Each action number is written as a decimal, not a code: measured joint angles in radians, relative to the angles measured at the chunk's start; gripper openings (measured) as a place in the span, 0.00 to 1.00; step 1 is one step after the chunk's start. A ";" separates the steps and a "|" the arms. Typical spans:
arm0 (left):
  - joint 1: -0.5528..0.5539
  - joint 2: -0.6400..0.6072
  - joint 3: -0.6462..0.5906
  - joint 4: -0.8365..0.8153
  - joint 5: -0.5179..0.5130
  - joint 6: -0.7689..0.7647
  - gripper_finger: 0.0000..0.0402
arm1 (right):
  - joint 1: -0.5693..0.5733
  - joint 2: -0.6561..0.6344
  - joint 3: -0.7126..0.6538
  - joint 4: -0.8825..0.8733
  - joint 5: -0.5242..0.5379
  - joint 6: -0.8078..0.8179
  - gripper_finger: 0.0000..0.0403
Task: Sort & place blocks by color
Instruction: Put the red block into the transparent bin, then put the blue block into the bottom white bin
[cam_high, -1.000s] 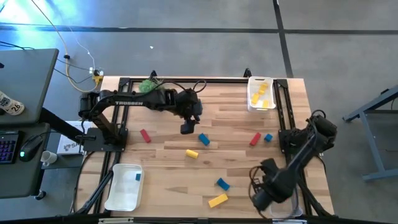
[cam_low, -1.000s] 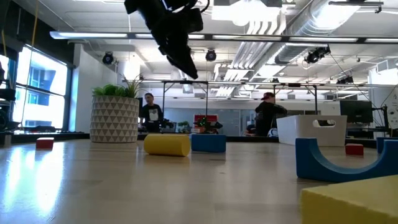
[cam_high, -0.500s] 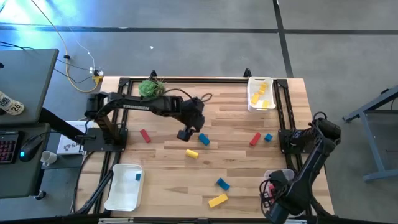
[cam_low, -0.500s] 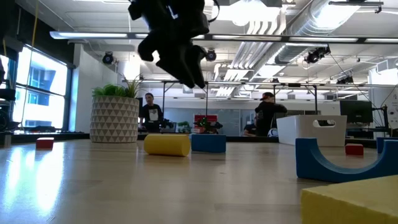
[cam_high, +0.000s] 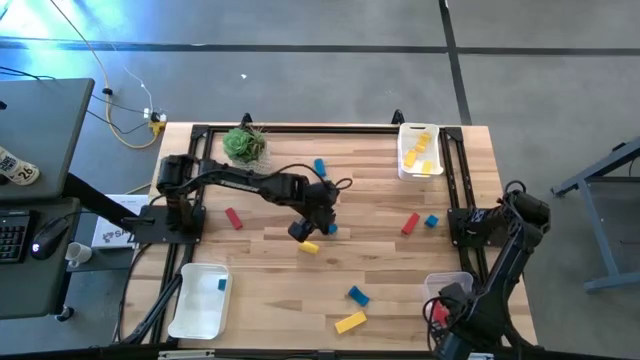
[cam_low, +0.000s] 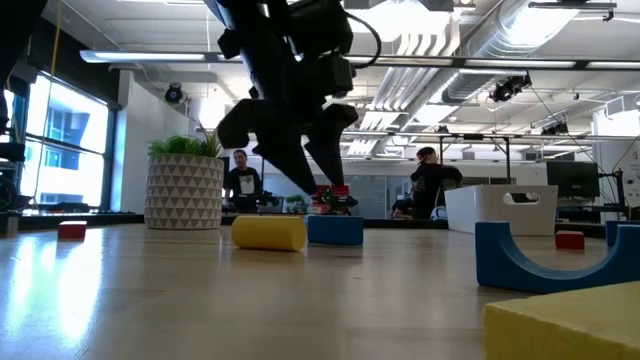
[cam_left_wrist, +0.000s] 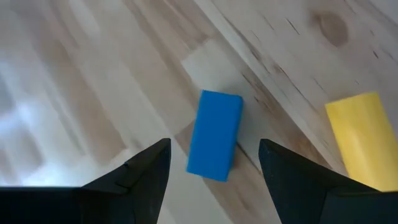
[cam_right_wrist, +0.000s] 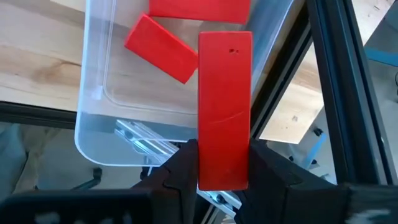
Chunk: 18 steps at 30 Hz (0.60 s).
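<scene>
Left hand (cam_left_wrist: 211, 180) hangs part open right over a blue block (cam_left_wrist: 214, 134) mid-bench — right hand (cam_right_wrist: 224, 180) pinches a red bar (cam_right_wrist: 224, 106) above the clear tray (cam_right_wrist: 93, 99) w/ other reds.

No lettering can be read on the blocks, the trays or the counter. A white card (cam_high: 17, 167) on the dark desk at the far left of the high view carries dark marks too small to make out.
</scene>
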 joint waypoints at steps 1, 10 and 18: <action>-0.003 0.008 0.000 0.003 0.000 0.000 0.58 | -0.001 0.000 0.000 0.000 0.000 0.000 0.27; -0.017 0.078 0.000 0.034 -0.061 0.000 0.58 | -0.007 0.000 0.000 0.001 0.003 -0.001 0.44; -0.017 0.122 0.000 0.043 -0.094 -0.001 0.58 | -0.016 0.000 0.000 -0.001 0.019 -0.001 0.53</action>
